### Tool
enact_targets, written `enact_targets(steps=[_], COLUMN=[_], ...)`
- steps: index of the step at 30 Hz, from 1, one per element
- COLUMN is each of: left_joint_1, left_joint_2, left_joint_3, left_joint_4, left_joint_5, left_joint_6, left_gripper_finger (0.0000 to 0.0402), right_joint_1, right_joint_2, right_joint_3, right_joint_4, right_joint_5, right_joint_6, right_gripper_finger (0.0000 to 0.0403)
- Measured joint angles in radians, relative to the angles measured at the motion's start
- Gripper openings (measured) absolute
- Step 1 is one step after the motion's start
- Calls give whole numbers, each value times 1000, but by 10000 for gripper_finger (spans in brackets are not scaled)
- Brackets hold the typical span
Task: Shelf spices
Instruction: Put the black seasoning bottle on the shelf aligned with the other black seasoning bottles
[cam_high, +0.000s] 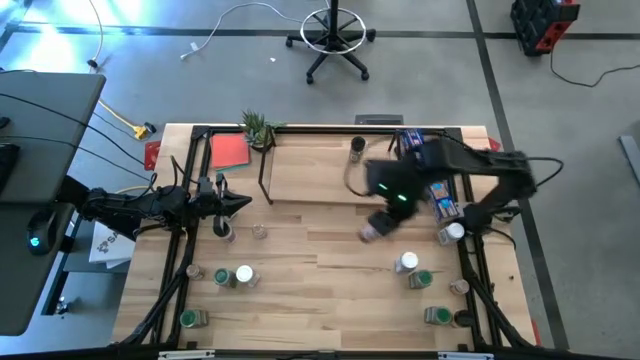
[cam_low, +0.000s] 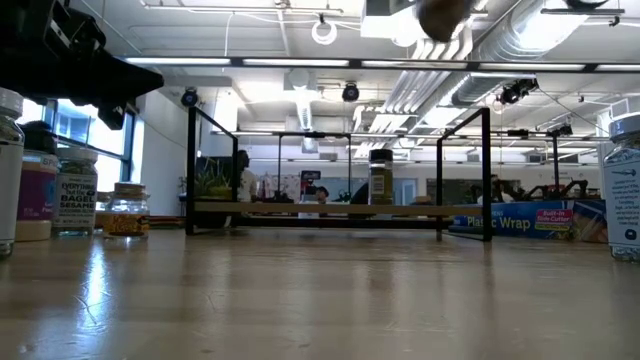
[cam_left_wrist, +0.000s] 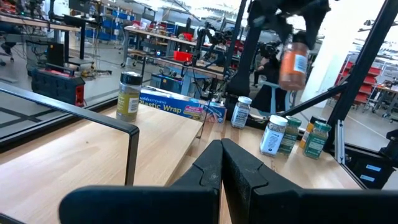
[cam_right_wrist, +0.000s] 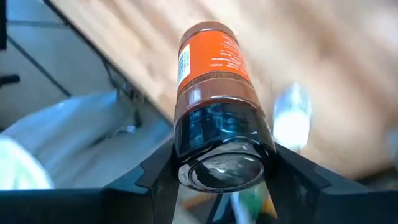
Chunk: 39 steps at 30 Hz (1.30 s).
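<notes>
My right gripper (cam_high: 388, 212) is high above the middle of the table, shut on a spice jar (cam_right_wrist: 208, 68) with an orange label and a dark lid. The same jar (cam_left_wrist: 292, 61) shows far above the tabletop in the left wrist view. The shelf (cam_high: 320, 170), a light-wood rack in a black wire frame, stands at the far middle with one jar (cam_high: 357, 148) upright on it. More spice jars stand on the table at the left (cam_high: 232, 276) and the right (cam_high: 412, 270). My left gripper (cam_high: 240, 203) waits shut at the left, touching nothing. My right gripper pinches the jar at its dark lid end (cam_right_wrist: 217, 140) between its two fingers (cam_right_wrist: 158, 174), one on each side. The fingers slant down from above, and the jar's body reaches on past them. The jar hangs tilted and lifted clear of the table.
A long blue box (cam_high: 438, 188) lies at the shelf's right end. A small plant (cam_high: 258, 128) and a red card (cam_high: 230, 150) sit at the far left. Black frame rails (cam_high: 175, 270) run along both table sides. Bare wood (cam_high: 320, 290) lies between the jar groups.
</notes>
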<state>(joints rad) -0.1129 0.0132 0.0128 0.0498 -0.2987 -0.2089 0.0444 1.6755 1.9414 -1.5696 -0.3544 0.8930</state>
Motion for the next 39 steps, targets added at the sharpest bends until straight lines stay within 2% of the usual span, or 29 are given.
enact_targets(steps=[3, 7, 12, 17, 28, 36, 39], left_joint_1=[0, 0, 0, 0, 0, 0, 0], left_joint_2=[0, 0, 0, 0, 0, 0, 0], left_joint_3=[0, 0, 0, 0, 0, 0, 0], left_joint_4=[0, 0, 0, 0, 0, 2, 2], left_joint_5=[0, 0, 0, 0, 0, 0, 0], left_joint_6=[0, 0, 0, -1, -1, -2, -2], left_gripper_finger=[1, 1, 1, 1, 1, 1, 1], right_joint_1=[-87, -194, -298, -365, -451, -456, -432], right_joint_2=[107, 208, 279, 322, 348, 305, 280], right_joint_3=[108, 184, 176, 144, 137, 135, 135], right_joint_4=[1, 0, -1, -2, -2, -2, -2], right_joint_5=[32, 69, 133, 181, 223, 228, 286], right_joint_6=[-156, -307, -441, -499, -586, -790, -893], right_gripper_finger=[190, 190, 190, 190, 190, 191, 196])
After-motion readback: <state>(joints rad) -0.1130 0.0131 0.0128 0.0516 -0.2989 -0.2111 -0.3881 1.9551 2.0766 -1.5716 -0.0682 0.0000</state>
